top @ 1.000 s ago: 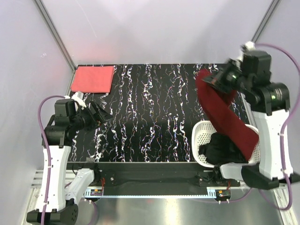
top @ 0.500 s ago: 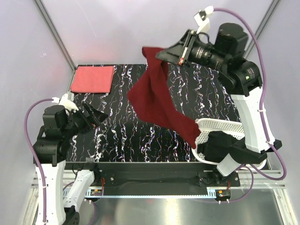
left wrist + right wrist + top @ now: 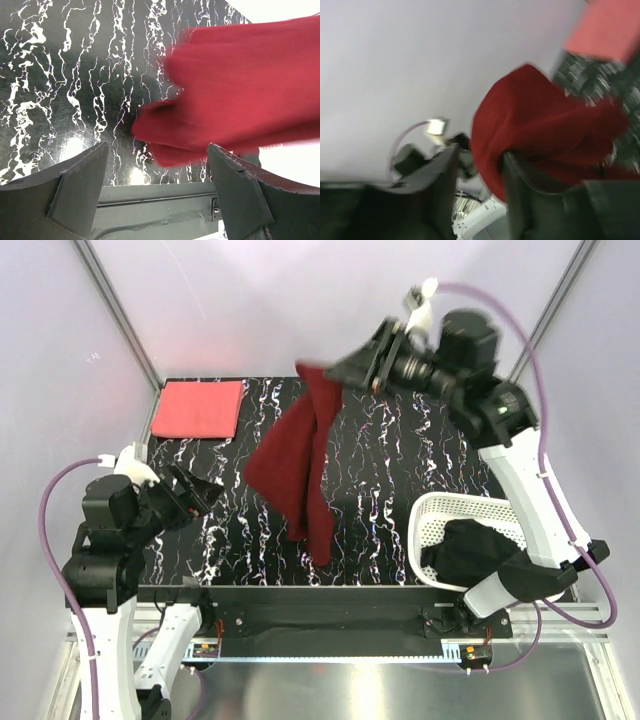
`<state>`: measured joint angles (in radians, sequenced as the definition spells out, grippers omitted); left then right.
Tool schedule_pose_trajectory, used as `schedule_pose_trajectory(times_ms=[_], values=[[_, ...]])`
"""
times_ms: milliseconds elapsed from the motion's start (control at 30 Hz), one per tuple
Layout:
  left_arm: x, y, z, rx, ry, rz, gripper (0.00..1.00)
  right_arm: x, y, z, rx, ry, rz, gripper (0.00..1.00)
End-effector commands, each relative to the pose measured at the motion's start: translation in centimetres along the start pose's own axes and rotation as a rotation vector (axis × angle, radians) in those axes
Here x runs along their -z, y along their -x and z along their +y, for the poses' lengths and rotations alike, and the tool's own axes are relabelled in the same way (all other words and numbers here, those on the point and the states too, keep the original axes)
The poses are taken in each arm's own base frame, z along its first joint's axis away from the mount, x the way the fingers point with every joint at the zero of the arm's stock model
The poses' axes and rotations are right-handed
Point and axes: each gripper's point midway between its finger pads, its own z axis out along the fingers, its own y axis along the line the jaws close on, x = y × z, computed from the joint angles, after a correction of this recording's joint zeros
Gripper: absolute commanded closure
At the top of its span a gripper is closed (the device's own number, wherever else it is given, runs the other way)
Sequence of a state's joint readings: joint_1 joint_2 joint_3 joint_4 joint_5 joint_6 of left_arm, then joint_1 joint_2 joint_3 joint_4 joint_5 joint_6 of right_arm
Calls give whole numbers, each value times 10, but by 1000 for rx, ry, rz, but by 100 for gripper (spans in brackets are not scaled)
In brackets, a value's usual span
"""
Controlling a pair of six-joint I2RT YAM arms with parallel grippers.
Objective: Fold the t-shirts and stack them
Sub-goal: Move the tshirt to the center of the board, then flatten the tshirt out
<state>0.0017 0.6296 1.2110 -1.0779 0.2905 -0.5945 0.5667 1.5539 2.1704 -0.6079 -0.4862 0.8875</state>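
Field notes.

- **Table:** black table top with white veining (image 3: 400, 460).
- **Far left corner:** a coral pink cloth t-shirt (image 3: 197, 408) lies folded flat with its edges squared.
- **Near right edge:** a white plastic lattice basket (image 3: 440, 512) holds a crumpled black cloth t-shirt (image 3: 470, 548).
- **Over the middle:** a dark maroon red cloth t-shirt (image 3: 295, 465) hangs in the air. It is bunched at the top and drapes down toward the near edge, blurred. I cannot tell whether its lowest tip touches the table.
- **Right arm:** raised high, it reaches from the right side across the far middle of the table. The right gripper (image 3: 350, 365) points leftward, its jaws pinched on a gathered fold at the top of the maroon shirt.
- **Left arm:** low at the left side with the elbow folded. The left gripper (image 3: 200, 490) aims toward the table centre, its jaws spread wide and empty. In the left wrist view the maroon cloth hangs ahead of the fingers, apart from them.
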Motion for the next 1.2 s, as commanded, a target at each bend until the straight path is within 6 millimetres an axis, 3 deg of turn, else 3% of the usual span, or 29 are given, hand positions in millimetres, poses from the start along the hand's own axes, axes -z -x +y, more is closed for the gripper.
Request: schedule_pose_trajectory(times_ms=[0,33,67,133,200,233,333,400,500,567,633,733,900,967,1000,1100,1167], values=[[9,10,-2,-40,5,-46,15,26,-53,-109,-22,-413,104,45],[7,7,1,-38,17,-33,15,35,-81,-148,-50,-520,174,37],[2,2,7,-33,41,1,15,43,-95,-172,-21,-582,222,26],[-7,-8,15,-14,78,74,19,61,-139,-219,-49,-700,360,20],[-26,-27,26,31,112,204,24,71,-154,-246,-15,-775,414,18],[-31,-37,20,43,74,256,25,78,-160,-267,13,-841,428,18],[-51,-50,10,49,37,285,25,71,-156,-292,94,-874,414,18],[-66,-57,-1,40,29,316,24,59,-148,-301,148,-875,416,19],[-74,-76,-18,-49,7,394,24,21,-134,-318,188,-851,418,26],[-89,-79,-16,-72,26,412,23,-12,-133,-331,181,-808,445,34],[-106,-90,-2,-114,63,449,23,-38,-132,-349,172,-805,463,36],[-128,-106,9,-146,74,502,20,-55,-139,-374,145,-842,507,37],[-162,-119,28,-165,136,532,17,-60,-165,-370,81,-797,604,35],[-177,-122,33,-158,129,544,18,-44,-181,-351,78,-760,634,30],[-183,-124,37,-158,136,547,18,-47,-182,-349,86,-750,631,28],[-198,-133,41,-164,129,582,19,-12,-198,-325,94,-718,644,18],[-206,-135,38,-173,99,580,23,-3,-206,-316,82,-672,650,16]])
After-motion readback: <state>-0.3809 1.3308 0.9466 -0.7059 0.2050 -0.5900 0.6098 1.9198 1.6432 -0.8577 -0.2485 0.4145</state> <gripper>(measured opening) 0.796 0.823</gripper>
